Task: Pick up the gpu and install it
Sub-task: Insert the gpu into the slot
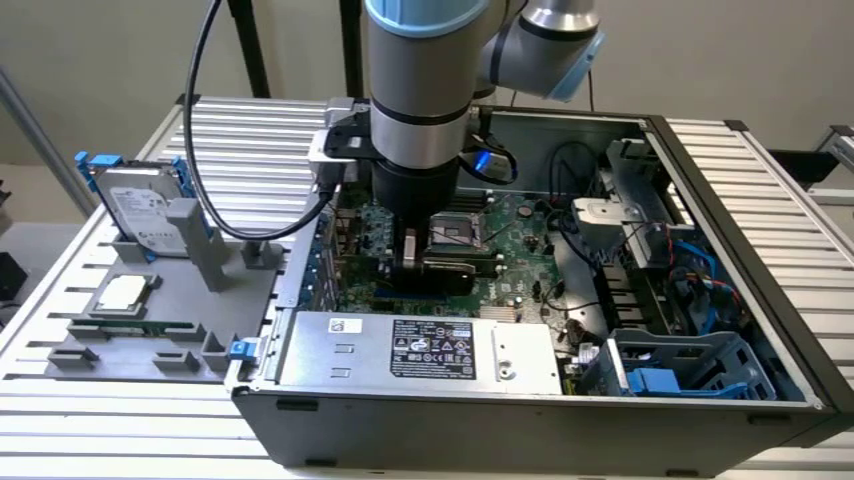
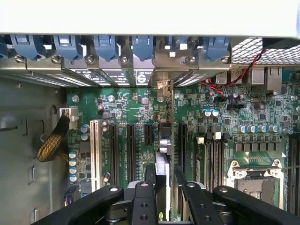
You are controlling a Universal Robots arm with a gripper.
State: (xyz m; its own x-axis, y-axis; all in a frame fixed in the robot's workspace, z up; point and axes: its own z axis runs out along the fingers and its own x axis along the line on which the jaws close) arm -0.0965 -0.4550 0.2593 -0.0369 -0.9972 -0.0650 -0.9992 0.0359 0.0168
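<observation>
My gripper (image 1: 422, 252) is down inside the open computer case (image 1: 747, 250), shut on the gpu (image 1: 433, 274). The gpu's dark face shows just above the green motherboard (image 1: 514, 225). In the wrist view the gpu (image 2: 162, 161) appears edge-on between the two black fingers (image 2: 143, 199). It runs along the black expansion slots (image 2: 130, 145), with its silver end bracket (image 2: 162, 88) up against the case's rear slot openings. I cannot tell whether its edge is seated in a slot.
Outside the case, on the exterior view's left, a grey fixture (image 1: 147, 350) carries a silver hard drive with blue rails (image 1: 140, 215) and a small square CPU chip (image 1: 123, 293). The power supply (image 1: 414, 348) borders the motherboard at the front. Cables and a blue drive cage (image 1: 681, 370) crowd the right.
</observation>
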